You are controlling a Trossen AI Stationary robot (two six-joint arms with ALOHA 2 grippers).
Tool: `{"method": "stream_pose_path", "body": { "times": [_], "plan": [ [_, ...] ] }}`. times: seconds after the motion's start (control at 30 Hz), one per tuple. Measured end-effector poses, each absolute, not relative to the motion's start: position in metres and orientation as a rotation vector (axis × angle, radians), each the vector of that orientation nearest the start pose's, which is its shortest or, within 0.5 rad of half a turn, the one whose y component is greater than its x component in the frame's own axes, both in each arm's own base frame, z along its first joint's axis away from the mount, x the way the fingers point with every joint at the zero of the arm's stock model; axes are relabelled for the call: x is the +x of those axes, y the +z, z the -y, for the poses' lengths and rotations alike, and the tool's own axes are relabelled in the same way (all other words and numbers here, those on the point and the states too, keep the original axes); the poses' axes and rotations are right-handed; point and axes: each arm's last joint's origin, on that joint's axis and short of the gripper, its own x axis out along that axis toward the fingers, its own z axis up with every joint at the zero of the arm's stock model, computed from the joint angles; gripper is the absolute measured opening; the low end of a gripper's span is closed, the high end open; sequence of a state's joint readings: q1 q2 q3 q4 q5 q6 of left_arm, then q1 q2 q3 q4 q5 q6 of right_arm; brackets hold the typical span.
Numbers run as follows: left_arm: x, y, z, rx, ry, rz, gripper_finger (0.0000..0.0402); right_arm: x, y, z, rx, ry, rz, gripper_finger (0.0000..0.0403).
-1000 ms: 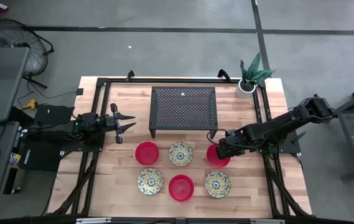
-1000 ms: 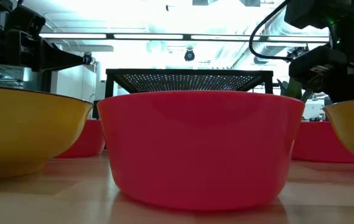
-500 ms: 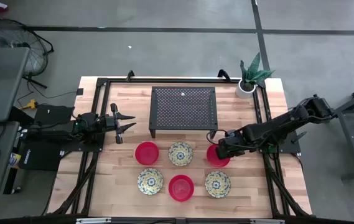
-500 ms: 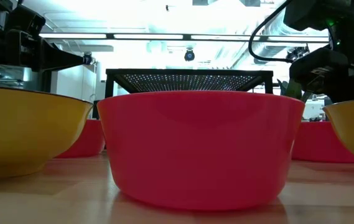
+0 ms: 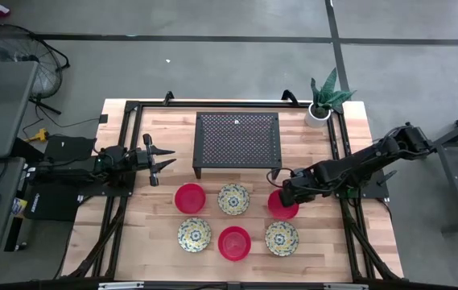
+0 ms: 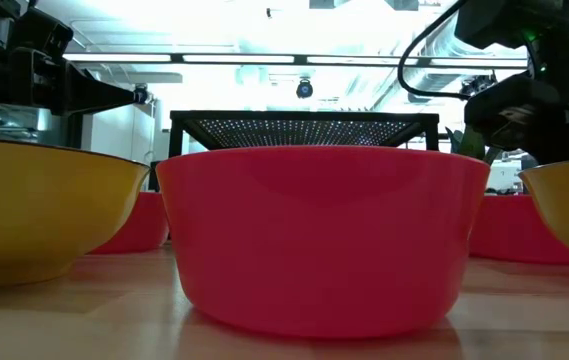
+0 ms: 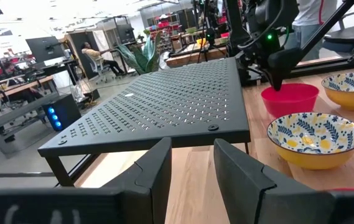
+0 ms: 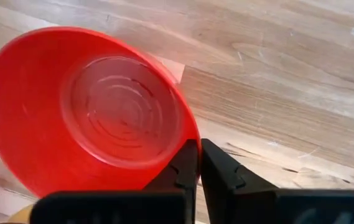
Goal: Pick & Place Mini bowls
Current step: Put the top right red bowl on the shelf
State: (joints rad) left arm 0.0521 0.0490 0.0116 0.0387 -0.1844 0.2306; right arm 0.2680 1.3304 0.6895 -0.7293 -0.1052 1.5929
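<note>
Several mini bowls stand in two rows on the wooden table, red and patterned in alternation. My right gripper [image 5: 286, 193] [image 8: 199, 149] points steeply down at the far-right red bowl [image 5: 282, 205] [image 8: 89, 112] and is shut on it. The same bowl shows in the low view [image 6: 519, 235] and the left wrist view [image 7: 290, 99]. My left gripper [image 5: 161, 163] [image 7: 192, 163] waits open and level at the table's left, beside the black rack [image 5: 237, 141]. My right gripper pinches the red bowl's rim [image 8: 188, 132] on its right side, between the two fingers, one finger [image 8: 178, 169] inside the bowl and the other outside. The fingers come from above, pointing down. The bowl sits with its base on the table, its mouth up.
A black perforated rack stands at the table's far middle, a potted plant [image 5: 319, 111] at the far right corner. Other bowls: red [image 5: 189, 198], patterned [image 5: 233, 199], patterned [image 5: 194, 234], red [image 5: 234, 242], patterned [image 5: 282, 238]. Black frame rails [image 5: 345, 161] run along both sides.
The red bowl under my right gripper has shifted slightly on the table; both arms have stayed in place.
</note>
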Motion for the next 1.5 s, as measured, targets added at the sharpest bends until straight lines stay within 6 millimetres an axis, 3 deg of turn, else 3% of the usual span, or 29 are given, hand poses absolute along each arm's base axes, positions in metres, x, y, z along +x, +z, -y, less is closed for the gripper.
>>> {"method": "stream_pose_path", "body": {
  "times": [0.37, 0.87, 1.27, 1.5],
  "plan": [
    [0.099, 0.167, -0.01, 0.229, 0.236, -0.026, 0.0117, 0.197, 0.175, -0.057, 1.206, -0.792, -1.258, 0.0001],
    [0.099, 0.167, -0.01, 0.229, 0.236, -0.026, 0.0117, 0.182, 0.206, -0.052, 1.251, -0.699, -1.141, 0.0],
    [0.099, 0.167, -0.01, 0.229, 0.235, -0.026, 0.0117, 0.175, 0.287, -0.046, 1.138, -0.739, -1.084, 0.0],
    [0.099, 0.167, -0.01, 0.229, 0.235, -0.026, 0.0117, 0.179, 0.326, -0.032, 1.061, -0.763, -1.048, 0.0]
  ]
}}
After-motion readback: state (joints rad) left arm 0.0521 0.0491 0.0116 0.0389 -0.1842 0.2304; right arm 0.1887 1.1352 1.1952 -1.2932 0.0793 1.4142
